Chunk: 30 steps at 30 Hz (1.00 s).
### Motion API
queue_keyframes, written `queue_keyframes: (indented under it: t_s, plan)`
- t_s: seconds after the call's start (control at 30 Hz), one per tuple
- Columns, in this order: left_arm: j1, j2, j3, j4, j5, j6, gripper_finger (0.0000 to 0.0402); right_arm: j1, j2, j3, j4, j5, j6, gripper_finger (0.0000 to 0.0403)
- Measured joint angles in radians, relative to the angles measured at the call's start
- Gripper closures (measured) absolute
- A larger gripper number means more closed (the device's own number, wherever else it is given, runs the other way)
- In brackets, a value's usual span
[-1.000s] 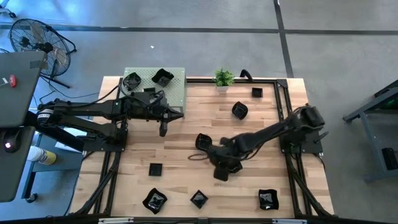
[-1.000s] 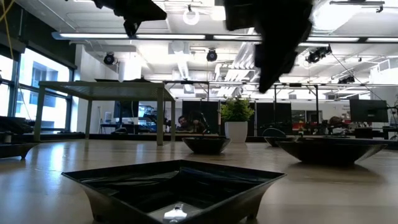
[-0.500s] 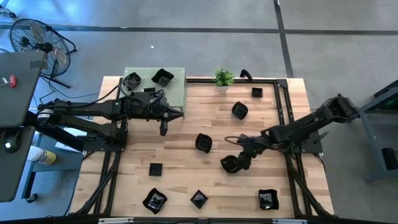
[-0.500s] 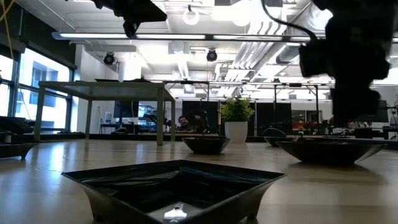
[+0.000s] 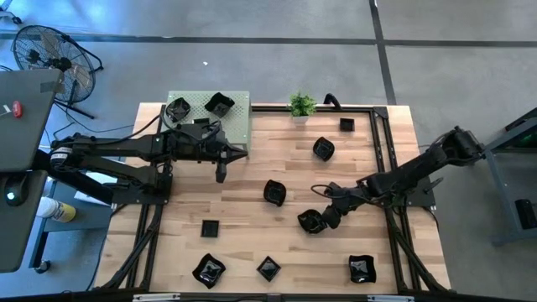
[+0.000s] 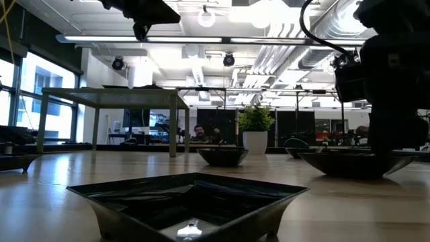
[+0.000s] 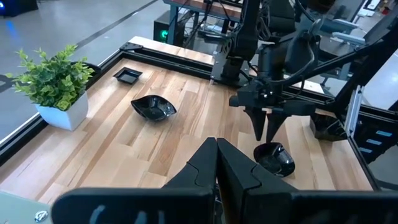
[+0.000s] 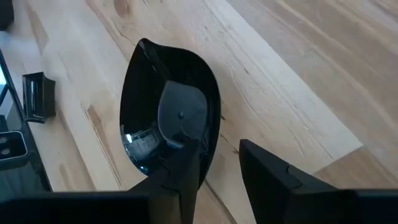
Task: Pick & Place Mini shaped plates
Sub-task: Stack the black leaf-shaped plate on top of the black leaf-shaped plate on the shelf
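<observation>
The right hand [image 5: 323, 220] is low over the middle-right of the wooden counter [image 5: 243, 189], set over the rim of a rounded black dish [image 5: 310, 222]. In the right wrist view its two fingers [image 8: 186, 171] stand apart, one just inside the dish's [image 8: 168, 118] edge and the other outside it on the wood; whether they press the rim cannot be told.

The left hand [image 5: 220, 174] hangs over the far left of the counter, beside the pale green board [image 5: 239, 126], its fingers [image 7: 214, 163] pressed together and holding nothing.

Two dishes [image 5: 220, 105] lie on the green board. Others are scattered on the wood: one at the centre [image 5: 273, 192], two toward the far right [image 5: 324, 148], a small square one near left [image 5: 210, 227] and three along the near edge [image 5: 268, 268]. A small potted plant [image 5: 302, 106] stands at the far edge.
</observation>
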Motion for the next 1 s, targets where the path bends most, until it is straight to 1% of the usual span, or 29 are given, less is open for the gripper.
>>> queue_keyframes:
  t_s: [0.2, 0.73, 0.87, 1.0]
  plan:
    - [0.0, 0.0, 0.0, 0.0, 0.0, 0.004, 0.0401, -0.005, 0.001, 0.0, -0.002, -0.001, -0.016, 0.0325]
    - [0.0, 0.0, 0.0, 0.0, -0.001, 0.006, 0.0401, -0.019, 0.002, 0.0, -0.006, -0.022, -0.016, 0.0362]
    - [0.0, 0.0, 0.0, -0.003, -0.001, 0.006, 0.0401, -0.019, 0.002, 0.0, 0.009, -0.05, 0.007, 0.0358]
    - [0.0, 0.0, 0.0, -0.015, -0.001, 0.006, 0.0401, -0.019, 0.002, 0.0, 0.012, -0.066, 0.031, 0.0332]
